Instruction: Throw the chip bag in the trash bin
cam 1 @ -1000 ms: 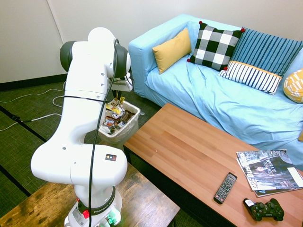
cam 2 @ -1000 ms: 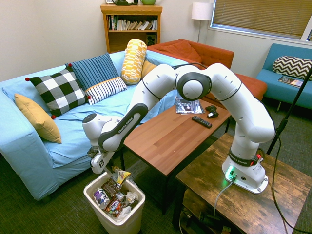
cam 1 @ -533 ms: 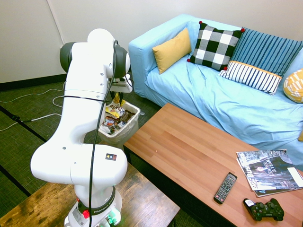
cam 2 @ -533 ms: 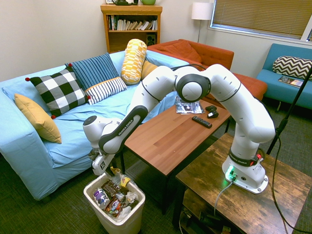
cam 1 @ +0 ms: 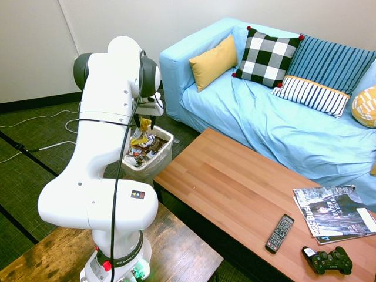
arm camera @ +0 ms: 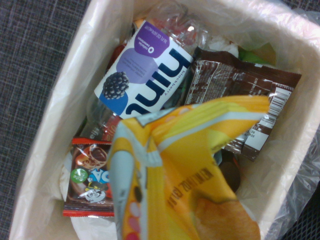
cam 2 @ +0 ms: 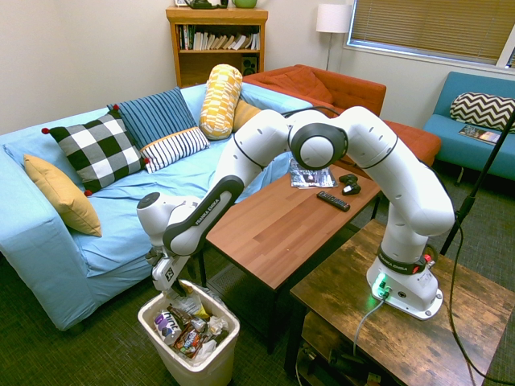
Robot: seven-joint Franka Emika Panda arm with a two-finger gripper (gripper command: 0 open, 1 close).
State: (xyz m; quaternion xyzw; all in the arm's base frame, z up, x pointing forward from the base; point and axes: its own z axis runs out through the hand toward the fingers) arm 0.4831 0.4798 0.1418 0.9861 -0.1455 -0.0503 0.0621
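The chip bag (cam 1: 144,125), yellow and crumpled, sits at the top of the trash bin (cam 1: 166,154), between and just below my gripper's (cam 1: 146,121) spread fingers. The gripper hangs right over the bin's mouth and is open. In the second exterior view the gripper (cam 2: 179,288) is low over the white bin (cam 2: 193,370), with the chip bag (cam 2: 190,305) lying on the rubbish. The wrist view looks straight down into the lined bin (arm camera: 40,140), with the chip bag (arm camera: 185,165) filling the lower middle. I cannot tell whether the fingers still touch the bag.
In the bin lie a purple-labelled bottle (arm camera: 145,75) and brown candy wrappers (arm camera: 245,100). The wooden coffee table (cam 1: 235,182) stands beside the bin, with a remote (cam 1: 279,232), a game controller (cam 1: 328,261) and magazines (cam 1: 335,214). The blue sofa (cam 1: 264,117) is behind.
The gripper's fingers have spread apart and the hand has dipped slightly toward the bin. The chip bag has sunk from between the fingers onto the rubbish.
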